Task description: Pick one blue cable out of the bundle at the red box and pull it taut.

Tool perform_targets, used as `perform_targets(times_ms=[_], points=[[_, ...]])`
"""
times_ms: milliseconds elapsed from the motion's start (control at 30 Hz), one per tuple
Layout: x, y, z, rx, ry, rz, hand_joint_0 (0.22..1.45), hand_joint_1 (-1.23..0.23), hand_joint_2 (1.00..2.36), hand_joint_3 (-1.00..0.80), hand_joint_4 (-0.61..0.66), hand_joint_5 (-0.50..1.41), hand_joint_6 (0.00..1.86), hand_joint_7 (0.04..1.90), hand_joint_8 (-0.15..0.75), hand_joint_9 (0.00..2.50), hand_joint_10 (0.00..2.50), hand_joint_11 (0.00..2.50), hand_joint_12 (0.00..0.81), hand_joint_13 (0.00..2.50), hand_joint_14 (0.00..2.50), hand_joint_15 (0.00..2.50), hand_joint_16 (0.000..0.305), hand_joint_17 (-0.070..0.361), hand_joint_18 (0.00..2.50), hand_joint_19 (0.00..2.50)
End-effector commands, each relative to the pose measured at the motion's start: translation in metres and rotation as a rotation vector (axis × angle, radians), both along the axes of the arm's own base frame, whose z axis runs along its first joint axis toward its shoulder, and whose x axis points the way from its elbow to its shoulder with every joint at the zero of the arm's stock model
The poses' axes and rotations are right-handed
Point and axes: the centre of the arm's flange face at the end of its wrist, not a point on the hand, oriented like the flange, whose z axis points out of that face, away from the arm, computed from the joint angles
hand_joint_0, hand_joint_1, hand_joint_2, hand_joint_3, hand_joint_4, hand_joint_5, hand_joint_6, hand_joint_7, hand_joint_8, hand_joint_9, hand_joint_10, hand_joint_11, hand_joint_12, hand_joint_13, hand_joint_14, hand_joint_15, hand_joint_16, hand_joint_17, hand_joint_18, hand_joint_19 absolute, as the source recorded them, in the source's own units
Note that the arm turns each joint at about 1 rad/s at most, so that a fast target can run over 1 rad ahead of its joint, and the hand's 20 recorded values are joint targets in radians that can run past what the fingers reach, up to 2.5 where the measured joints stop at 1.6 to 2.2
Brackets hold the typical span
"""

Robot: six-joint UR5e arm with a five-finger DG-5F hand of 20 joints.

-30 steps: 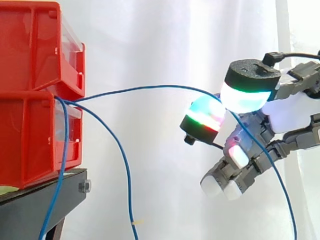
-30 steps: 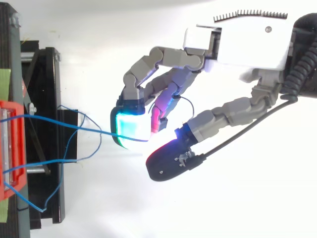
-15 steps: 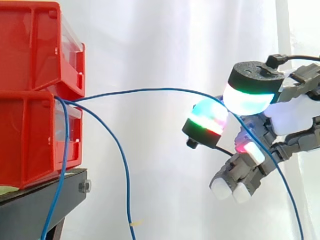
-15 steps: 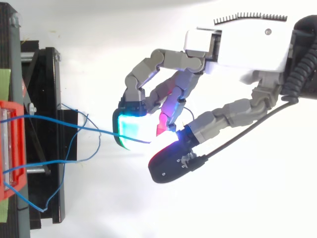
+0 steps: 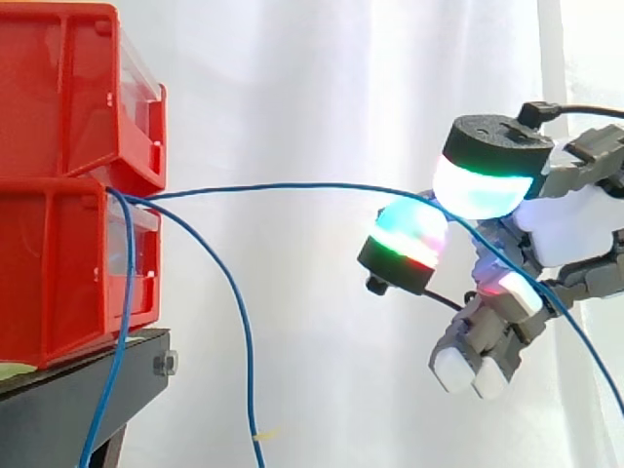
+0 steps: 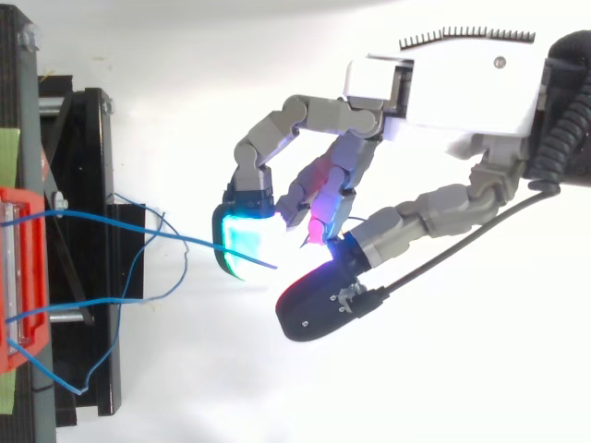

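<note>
One blue cable (image 5: 292,185) leaves the gap between the two stacked red bins (image 5: 68,107) and runs in a shallow arc to my hand (image 5: 575,224). The hand (image 6: 462,83) is to the right of the bins, fingers curled. The cable (image 6: 138,231) is pinched between a cyan-green glowing fingertip (image 5: 405,239) and the larger black-capped pad (image 5: 483,175). Past the pinch it slopes down to the right edge. The other fingers are curled in under the palm. Two more blue cables (image 5: 244,331) hang slack from the same bins.
The red bins sit on a black stand (image 5: 78,400) at the left, before a white curtain. In the top view the slack cables loop over the stand (image 6: 92,166) near the red bin's edge (image 6: 18,277).
The hand has stayed almost in place, and the held cable's arc has flattened. The lower fingers have curled further in.
</note>
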Motion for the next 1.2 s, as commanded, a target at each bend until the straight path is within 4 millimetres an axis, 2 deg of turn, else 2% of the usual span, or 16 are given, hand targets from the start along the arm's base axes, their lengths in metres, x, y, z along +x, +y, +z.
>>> perform_targets(times_ms=[0, 267, 500, 900, 1100, 1133, 1167], points=[[-0.002, 0.001, -0.001, 0.0, 0.015, 0.006, 0.49, -0.77, 1.0, -0.5, -0.17, 0.01, 0.81, 0.98, 0.403, 1.32, 0.01, 0.49, 0.436, 0.86, 0.01, 0.27, 0.059, 0.134, 0.79, 0.38], [-0.002, 0.004, -0.001, 0.003, 0.024, 0.028, 0.45, -0.76, 1.0, -0.5, -0.2, 0.04, 0.77, 1.04, 0.4, 1.39, 0.01, 0.46, 0.448, 0.93, 0.01, 0.28, 0.063, 0.142, 0.87, 0.37], [-0.002, 0.006, -0.002, 0.003, 0.025, 0.031, 0.54, -0.75, 1.0, -0.49, -0.22, 0.04, 0.77, 1.04, 0.362, 1.41, 0.01, 0.48, 0.412, 0.92, 0.01, 0.3, 0.056, 0.126, 0.83, 0.42], [-0.003, 0.009, -0.002, 0.003, 0.033, 0.035, 0.61, -0.89, 1.02, -0.27, -0.2, 0.04, 0.76, 1.09, 0.372, 1.41, 0.01, 0.52, 0.41, 0.92, 0.01, 0.3, 0.054, 0.121, 0.84, 0.41], [-0.003, 0.012, -0.002, 0.002, 0.033, 0.038, 0.6, -0.9, 1.02, -0.21, -0.17, 0.07, 0.67, 1.16, 0.327, 1.36, 0.01, 0.35, 0.398, 0.86, 0.01, 0.25, 0.054, 0.121, 0.8, 0.38], [-0.003, 0.013, -0.003, 0.002, 0.036, 0.04, 0.59, -0.89, 1.02, -0.21, -0.15, 0.09, 0.59, 1.3, 0.318, 1.34, 0.01, 0.32, 0.398, 0.84, 0.01, 0.23, 0.054, 0.121, 0.79, 0.37], [-0.003, 0.013, -0.002, 0.002, 0.035, 0.04, 0.59, -0.89, 1.02, -0.21, -0.14, 0.09, 0.57, 1.32, 0.314, 1.33, 0.01, 0.3, 0.395, 0.82, 0.01, 0.23, 0.054, 0.121, 0.77, 0.37]])
